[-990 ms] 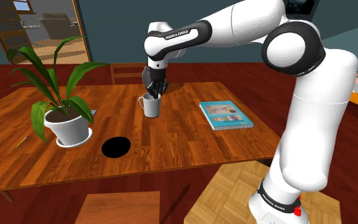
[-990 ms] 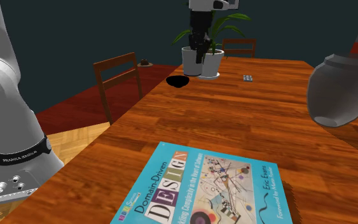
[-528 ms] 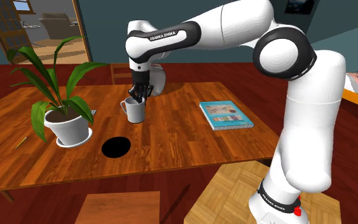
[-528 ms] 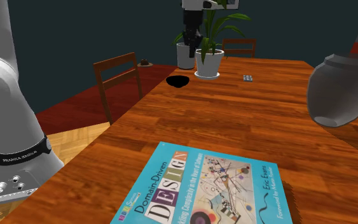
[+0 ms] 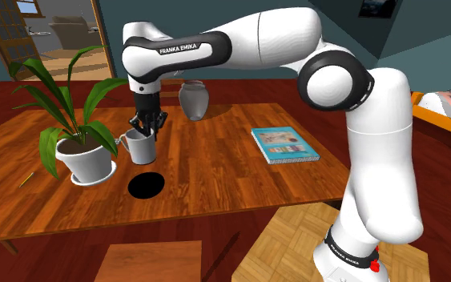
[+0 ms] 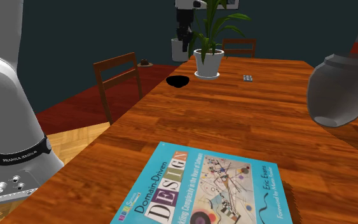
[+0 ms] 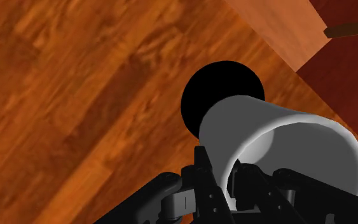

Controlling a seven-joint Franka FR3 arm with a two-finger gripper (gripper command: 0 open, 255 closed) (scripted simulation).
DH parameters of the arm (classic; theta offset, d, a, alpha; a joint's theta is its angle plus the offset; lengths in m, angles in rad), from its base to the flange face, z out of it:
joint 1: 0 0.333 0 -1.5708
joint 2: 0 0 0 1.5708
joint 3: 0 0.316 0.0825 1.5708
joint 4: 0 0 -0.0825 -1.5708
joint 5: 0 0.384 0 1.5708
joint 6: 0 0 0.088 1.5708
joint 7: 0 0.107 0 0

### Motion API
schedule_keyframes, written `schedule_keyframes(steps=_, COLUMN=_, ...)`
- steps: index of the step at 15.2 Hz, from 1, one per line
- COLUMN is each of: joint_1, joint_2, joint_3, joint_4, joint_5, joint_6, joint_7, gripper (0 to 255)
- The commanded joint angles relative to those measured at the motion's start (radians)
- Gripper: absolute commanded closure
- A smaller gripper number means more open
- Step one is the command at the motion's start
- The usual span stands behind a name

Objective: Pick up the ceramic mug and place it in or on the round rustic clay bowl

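A white-grey mug (image 5: 141,147) hangs above the wooden table (image 5: 231,176), just above and behind the bowl in the shoulder view. My black gripper (image 5: 146,128) is shut on its rim, one finger inside and one outside. In the wrist view the mug (image 7: 279,146) is clasped by the gripper (image 7: 228,177), with the bowl (image 7: 219,89) showing as a black round disc beyond it. The bowl (image 5: 146,185) lies near the table's front edge. In the second exterior view the mug (image 6: 178,49) hangs under the gripper (image 6: 184,37), left of the plant and beyond the bowl (image 6: 178,81).
A potted plant (image 5: 86,159) stands close to the mug at the shoulder view's left. A grey vase (image 5: 193,100) stands behind, and a blue book (image 5: 283,145) lies to the right. One chair (image 5: 151,258) stands at the table's front edge, another (image 6: 117,76) along its side.
The arm has carried the mug leftward and toward the table's front in the shoulder view, from beside the vase to a spot above the black bowl. The grip has held.
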Motion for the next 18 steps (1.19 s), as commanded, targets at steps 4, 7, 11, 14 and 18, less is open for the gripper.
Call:
schedule_keyframes(steps=4, joint_1=0.03, joint_2=0.06, joint_3=0.012, joint_4=0.066, joint_5=-0.005, joint_6=-0.003, joint_7=0.043, gripper=255)
schedule_keyframes(steps=7, joint_1=0.03, joint_2=0.061, joint_3=0.012, joint_4=0.027, joint_5=-0.005, joint_6=0.037, joint_7=0.041, gripper=255)
schedule_keyframes(steps=11, joint_1=0.03, joint_2=0.066, joint_3=0.012, joint_4=-0.019, joint_5=-0.004, joint_6=0.088, joint_7=0.038, gripper=255)
schedule_keyframes(steps=14, joint_1=0.03, joint_2=0.072, joint_3=0.012, joint_4=-0.05, joint_5=-0.003, joint_6=0.125, joint_7=0.036, gripper=255)
schedule_keyframes(steps=18, joint_1=0.031, joint_2=0.084, joint_3=0.013, joint_4=-0.087, joint_5=-0.002, joint_6=0.173, joint_7=0.034, gripper=255)
